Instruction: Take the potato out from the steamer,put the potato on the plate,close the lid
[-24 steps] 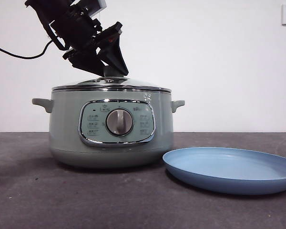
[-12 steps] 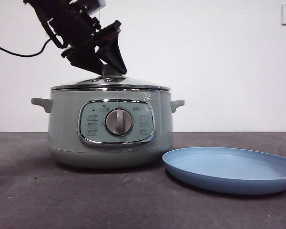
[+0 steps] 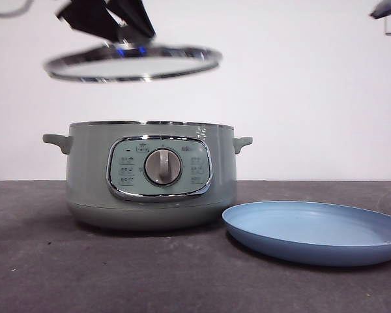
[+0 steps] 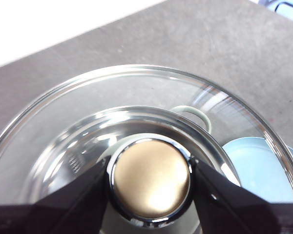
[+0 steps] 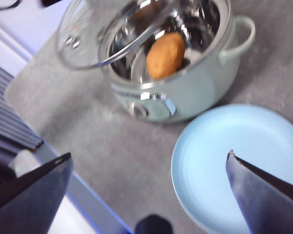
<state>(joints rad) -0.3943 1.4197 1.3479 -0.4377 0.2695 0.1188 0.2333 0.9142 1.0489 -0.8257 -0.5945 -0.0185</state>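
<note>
Left gripper (image 4: 149, 183): two matte black jaws, broad flat wedge plates that taper toward the tips, straight edges, no markings or screws visible in the left wrist view. From the front view the same gripper (image 3: 127, 29) shows as angular black plates with sharp corners; a small blue glow sits just beneath them, and a thin dark cable (image 3: 10, 9) curves off at the top corner. Right gripper (image 5: 149, 161): two dark jaws, blurred, reading blue-grey in the right wrist view, each a long triangular blade narrowing to a point. A rounded black part (image 5: 153, 225) sits low between them. In the front view, only a black tip at the other top corner.
</note>
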